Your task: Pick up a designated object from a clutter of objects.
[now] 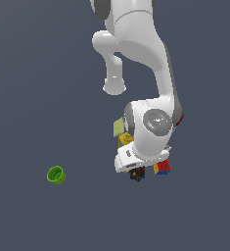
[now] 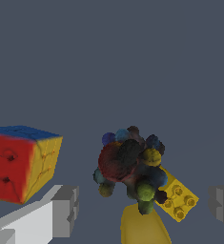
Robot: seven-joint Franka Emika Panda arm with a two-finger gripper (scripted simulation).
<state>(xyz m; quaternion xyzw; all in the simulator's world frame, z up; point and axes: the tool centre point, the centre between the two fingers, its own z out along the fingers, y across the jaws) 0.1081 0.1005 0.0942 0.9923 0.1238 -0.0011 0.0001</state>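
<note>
Fingers (image 2: 66, 209) of the gripper (image 2: 144, 207) stand spread wide either side of the dark lumpy object (image 2: 130, 167), not touching it, with the puzzle cube (image 2: 23, 159) just beside.

Simulated test scene: featureless grey floor (image 1: 38, 98), render-flat lighting, no room.

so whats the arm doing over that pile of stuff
The white robot arm has its gripper open on either side of a small dark lumpy object with coloured specks, not yet closed on it. A red, yellow and blue puzzle cube sits to one side, and a yellow studded brick lies right behind the lump. A green cup sits apart, towards the exterior view's left.
</note>
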